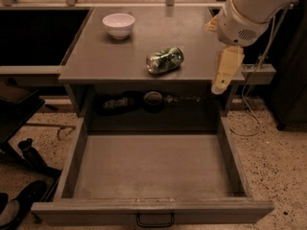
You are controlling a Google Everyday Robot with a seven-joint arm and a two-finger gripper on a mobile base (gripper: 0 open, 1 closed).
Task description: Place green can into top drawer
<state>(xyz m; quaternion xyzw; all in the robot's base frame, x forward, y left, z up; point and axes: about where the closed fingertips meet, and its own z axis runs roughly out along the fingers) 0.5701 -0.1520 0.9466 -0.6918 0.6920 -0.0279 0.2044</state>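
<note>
Green can (164, 60) on its side on the cabinet top (110, 61), near the front edge, above and behind the open, mostly bare top drawer (153, 169). Long axis roughly across the view, slightly slanted, silver end to the left. Gripper (221, 83) to the can's right at the top's right front corner, pointing down, well apart from the can and holding nothing. Gripper open. Calls for a leftward reach, then closing across the can's short width. White bowl (118, 25) far behind, out of the way.
</note>
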